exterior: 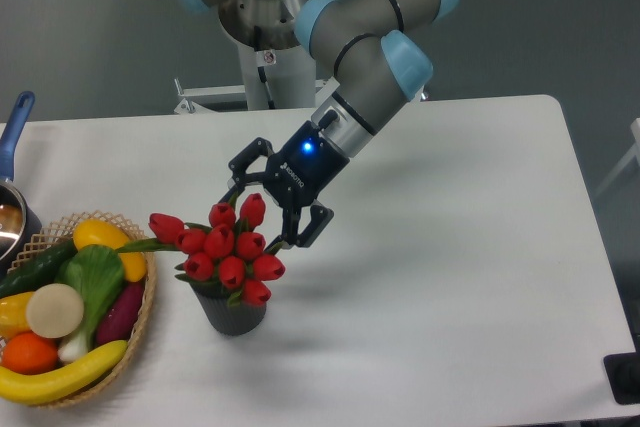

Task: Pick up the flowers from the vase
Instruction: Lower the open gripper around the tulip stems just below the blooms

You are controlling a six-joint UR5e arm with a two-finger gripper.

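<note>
On the table, flowers sit between the spread hand.

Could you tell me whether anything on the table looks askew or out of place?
One tulip of the flowers in the vase splays sideways towards the wicker basket; nothing else stands out.

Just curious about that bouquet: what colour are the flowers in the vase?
The flowers are red with green leaves, seen clearly in the fixed camera view.
</note>
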